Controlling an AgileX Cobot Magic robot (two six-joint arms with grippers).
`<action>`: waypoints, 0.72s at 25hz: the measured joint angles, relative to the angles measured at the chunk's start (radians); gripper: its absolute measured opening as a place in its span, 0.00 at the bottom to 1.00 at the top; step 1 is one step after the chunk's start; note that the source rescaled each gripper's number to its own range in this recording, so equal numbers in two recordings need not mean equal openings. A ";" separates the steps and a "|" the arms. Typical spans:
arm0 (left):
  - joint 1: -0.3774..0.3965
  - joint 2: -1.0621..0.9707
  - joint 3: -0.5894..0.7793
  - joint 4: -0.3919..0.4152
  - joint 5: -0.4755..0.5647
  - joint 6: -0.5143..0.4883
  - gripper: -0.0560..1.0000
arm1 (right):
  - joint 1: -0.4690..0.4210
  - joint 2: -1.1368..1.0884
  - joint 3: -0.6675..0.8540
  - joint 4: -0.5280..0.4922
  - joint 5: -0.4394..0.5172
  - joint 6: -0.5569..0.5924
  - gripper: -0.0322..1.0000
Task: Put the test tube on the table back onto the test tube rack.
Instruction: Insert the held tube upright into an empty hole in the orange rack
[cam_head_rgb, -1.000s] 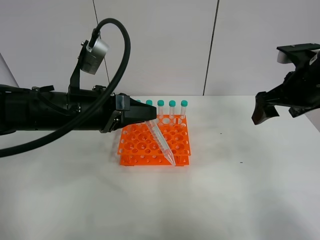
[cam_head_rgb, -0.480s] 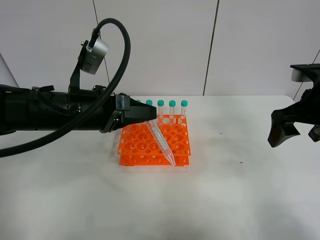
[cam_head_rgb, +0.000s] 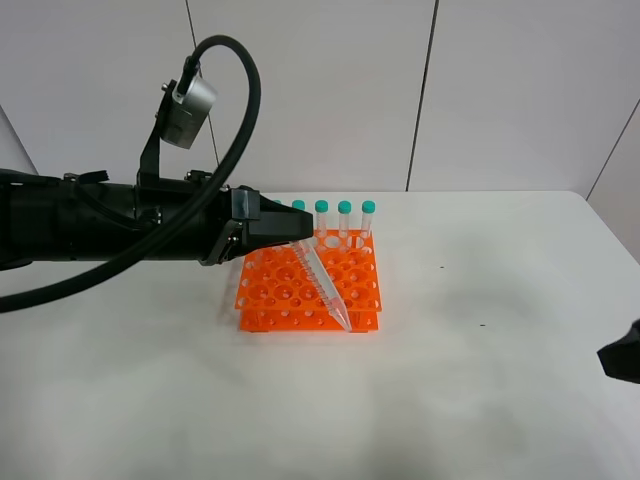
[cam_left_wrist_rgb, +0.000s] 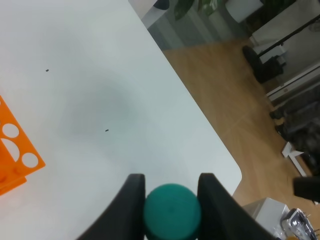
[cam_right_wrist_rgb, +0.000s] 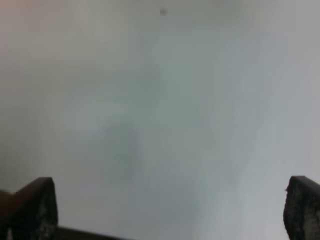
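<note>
Left pincer (cam_left_wrist_rgb: 171, 186) grips the test tube (cam_left_wrist_rgb: 172, 210) by its cap.

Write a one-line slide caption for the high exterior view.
Left pincer holds a test tube tilted, tip at the test tube rack's front; capped tubes stand behind.

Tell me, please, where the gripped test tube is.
High view, left of centre: the test tube hangs tilted from the left end effector, tip over the front edge of the orange rack.

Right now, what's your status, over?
Left gripper shut on test tube, tilted, tip at test tube rack front edge. Right gripper open, away from rack. Nothing blocking.
</note>
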 joint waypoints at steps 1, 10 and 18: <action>0.000 0.000 0.000 0.000 0.000 0.000 0.06 | 0.000 -0.075 0.029 0.000 -0.017 0.000 1.00; 0.000 0.000 0.000 0.000 0.000 0.000 0.06 | 0.000 -0.496 0.123 -0.003 -0.035 0.000 1.00; 0.000 0.000 0.000 0.000 0.019 0.000 0.06 | 0.000 -0.670 0.124 -0.007 -0.035 0.006 1.00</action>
